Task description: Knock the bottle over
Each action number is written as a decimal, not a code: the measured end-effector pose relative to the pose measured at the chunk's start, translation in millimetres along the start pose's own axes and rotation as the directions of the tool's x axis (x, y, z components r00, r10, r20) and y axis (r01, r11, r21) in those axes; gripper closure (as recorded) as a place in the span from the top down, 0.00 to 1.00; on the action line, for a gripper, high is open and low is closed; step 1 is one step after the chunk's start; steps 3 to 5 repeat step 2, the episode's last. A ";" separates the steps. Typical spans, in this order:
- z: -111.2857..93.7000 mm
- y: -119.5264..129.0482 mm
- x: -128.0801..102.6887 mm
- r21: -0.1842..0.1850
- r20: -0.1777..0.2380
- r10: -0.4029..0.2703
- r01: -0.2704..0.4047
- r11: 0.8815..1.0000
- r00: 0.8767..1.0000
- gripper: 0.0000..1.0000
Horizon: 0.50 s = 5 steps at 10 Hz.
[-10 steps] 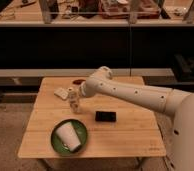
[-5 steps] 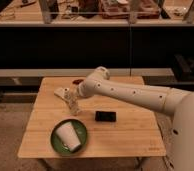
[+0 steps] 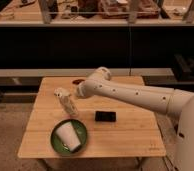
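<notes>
The bottle (image 3: 66, 103) is slim and clear with a white cap. It is held above the left part of the wooden table (image 3: 125, 137) and leans with its cap toward the upper left. My gripper (image 3: 76, 98) is at the end of the white arm, which reaches in from the right. The gripper is right against the bottle's right side, at about mid height.
A white paper cup (image 3: 70, 136) lies on a green plate (image 3: 57, 142) near the table's front left. A black flat object (image 3: 105, 116) lies at the table's middle. A small dark red object (image 3: 79, 81) sits at the back edge. Dark shelving stands behind the table.
The gripper has shifted slightly left against the bottle. The bottle now leans further to the left than before.
</notes>
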 end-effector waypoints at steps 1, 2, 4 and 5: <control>6.7 2.9 5.8 0.004 0.003 0.000 0.000 1.000 1.000 0.30; 10.8 4.3 7.6 0.007 -0.001 -0.010 0.010 1.000 1.000 0.30; 10.8 4.3 7.6 0.007 -0.001 -0.010 0.010 1.000 1.000 0.30; 10.8 4.3 7.6 0.007 -0.001 -0.010 0.010 1.000 1.000 0.30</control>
